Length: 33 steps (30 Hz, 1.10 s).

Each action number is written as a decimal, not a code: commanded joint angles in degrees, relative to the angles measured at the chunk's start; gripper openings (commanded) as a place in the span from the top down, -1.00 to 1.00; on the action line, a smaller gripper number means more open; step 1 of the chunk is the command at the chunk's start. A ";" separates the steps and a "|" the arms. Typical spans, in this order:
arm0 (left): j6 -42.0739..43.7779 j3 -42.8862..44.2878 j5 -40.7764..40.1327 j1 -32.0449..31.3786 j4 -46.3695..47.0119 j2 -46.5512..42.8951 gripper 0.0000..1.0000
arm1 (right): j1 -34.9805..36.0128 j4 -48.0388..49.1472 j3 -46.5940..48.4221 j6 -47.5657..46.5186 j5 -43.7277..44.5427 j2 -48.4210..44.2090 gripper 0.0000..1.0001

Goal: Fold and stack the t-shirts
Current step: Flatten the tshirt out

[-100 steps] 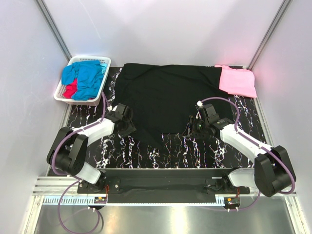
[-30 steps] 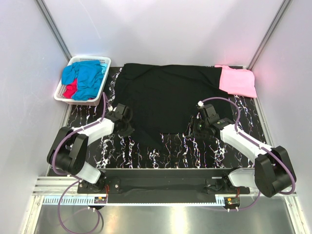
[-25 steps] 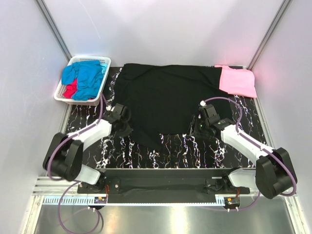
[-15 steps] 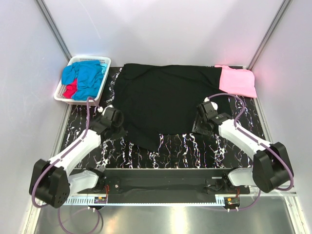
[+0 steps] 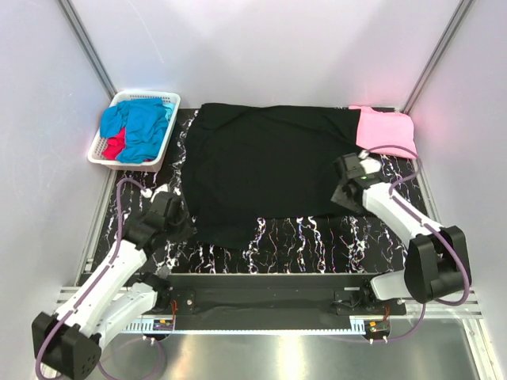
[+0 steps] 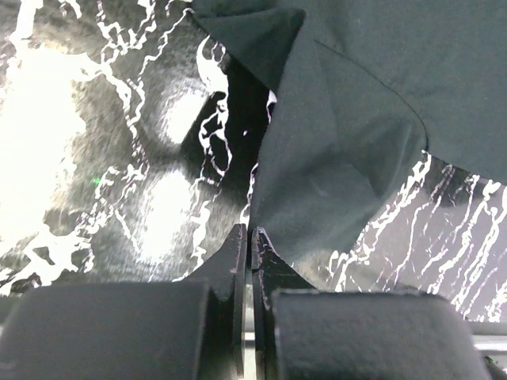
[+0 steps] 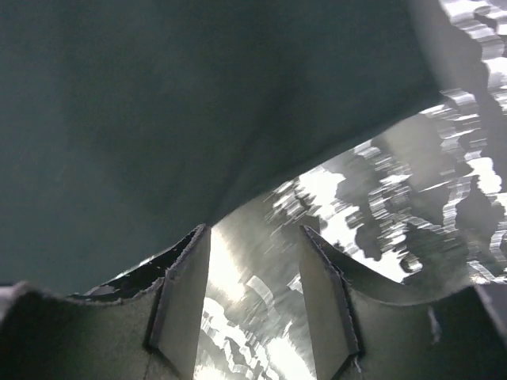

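The left pincer [image 6: 250, 233], fingers pressed together, pinches the near left hem of the black t-shirt [image 5: 269, 166]. The shirt lies spread from the middle to the far edge of the marbled tabletop [image 5: 317, 237]. The right pincer [image 7: 253, 233] stands spread over bare tabletop at the shirt's near hem. More bare tabletop runs along the near edge. A pink t-shirt [image 5: 388, 133] touches the black one at the far right corner. In a white basket [image 5: 146, 95] at the far left corner, a blue t-shirt [image 5: 142, 127] mostly buries a red t-shirt [image 5: 115, 146].

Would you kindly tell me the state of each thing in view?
large black cloth t-shirt: spread out, unfolded.
pink cloth t-shirt: folded.
bright blue cloth t-shirt: crumpled in white slotted plastic basket.
red cloth t-shirt: crumpled, same basket.
left end effector: shut on black t-shirt's edge.
right end effector: open, empty.
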 commanded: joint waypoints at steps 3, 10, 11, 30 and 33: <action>-1.67 -0.22 -1.51 0.07 -4.76 -4.74 1.00 | -9.40 2.04 0.42 -2.50 0.46 -1.28 -0.09; -2.29 0.31 -2.12 -0.02 -7.40 -6.86 1.00 | -21.26 6.88 -1.68 -6.81 -11.47 -0.49 -0.06; -2.38 0.31 -2.65 0.06 -8.10 -7.30 1.00 | -22.49 7.49 -2.82 -7.16 -13.75 -0.32 -0.04; -5.89 3.03 -4.68 0.07 -10.92 -10.11 1.00 | -30.76 14.71 -11.70 -3.92 -29.16 4.87 0.05; -5.89 3.12 -4.94 0.07 -11.01 -10.03 1.00 | -30.76 14.36 -12.76 -2.95 -26.61 3.82 0.10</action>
